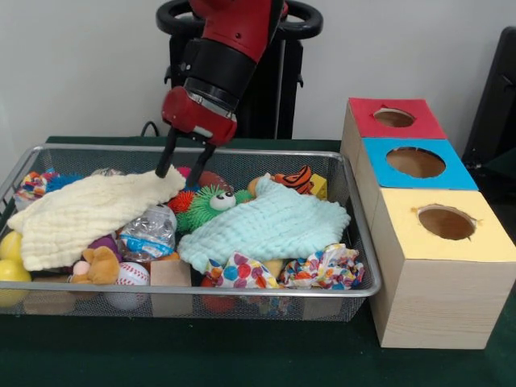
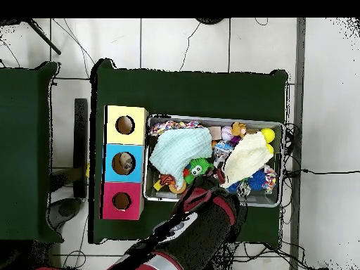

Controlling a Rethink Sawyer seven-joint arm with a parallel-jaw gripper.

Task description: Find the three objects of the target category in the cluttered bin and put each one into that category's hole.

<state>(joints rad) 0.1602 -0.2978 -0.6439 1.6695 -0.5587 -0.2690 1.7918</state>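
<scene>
Pincer sits low at the back of the wire bin, its two dark fingers spread fully, one tip touching the far corner of the cream cloth, nothing clamped between them that I can see. Bin is packed: mint cloth draped over the right-middle, green fuzzy toy with eyes between the two cloths, orange spiky ball just beside it, tiger-striped toy at the back, crumpled water bottle, baseball, brown plush, yellow balls at the left edge, polka-dot fabric bits at the front. Target category isn't stated, so which three items count can't be told; most likely some are hidden under the cloths. Holes are in the red box, blue box and yellow box, stacked in a row right of the bin on the green surface. Step in hand reads as moving the cream cloth to uncover things. To do it well: close on the cloth's corner only, lift enough to clear the toys, drag it aside inside the bin, don't snag the mesh wall or sweep items over the rim.
</scene>
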